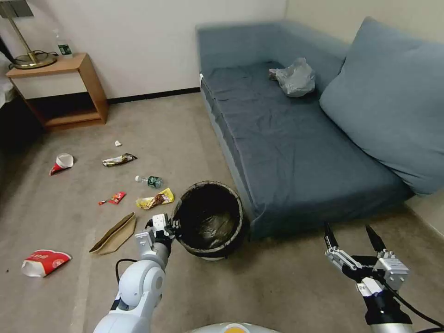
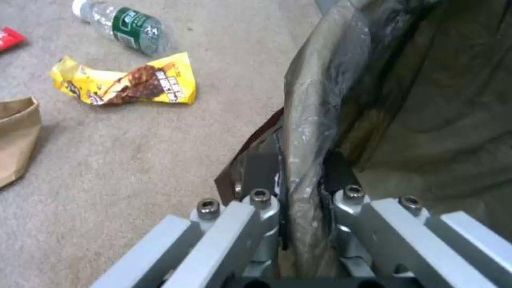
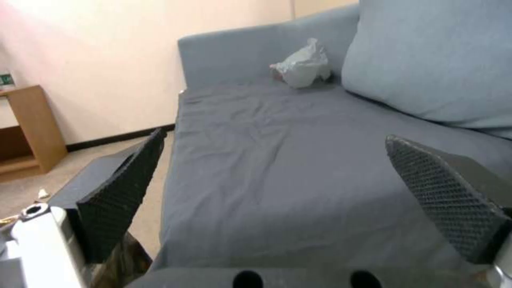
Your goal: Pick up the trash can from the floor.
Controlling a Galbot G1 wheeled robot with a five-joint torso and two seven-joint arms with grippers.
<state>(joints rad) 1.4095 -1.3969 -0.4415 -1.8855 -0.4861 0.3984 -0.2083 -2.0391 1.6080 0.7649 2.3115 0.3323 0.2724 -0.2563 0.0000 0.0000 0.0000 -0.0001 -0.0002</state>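
Note:
The trash can [image 1: 203,252], round with a black bag liner folded over its rim, is on the beige carpet floor [image 1: 286,282] right by the sofa's front corner. Its mouth tips toward me. My left gripper [image 1: 173,229] is shut on the can's near-left rim. In the left wrist view the gripper [image 2: 299,168] has one finger outside and one inside the liner-covered wall [image 2: 315,92]. My right gripper [image 1: 349,231] hangs open to the right of the can, in front of the sofa. Nothing is between its pads [image 3: 120,196].
A blue-grey sofa [image 1: 286,152] with a cushion [image 1: 388,97] and a crumpled plastic bag [image 1: 296,76] stands right of the can. Litter lies left of it: a bottle [image 1: 150,181], yellow wrapper [image 1: 156,200], brown paper bag [image 1: 115,235], paper cups [image 1: 62,162]. A wooden side table [image 1: 60,88] stands far left.

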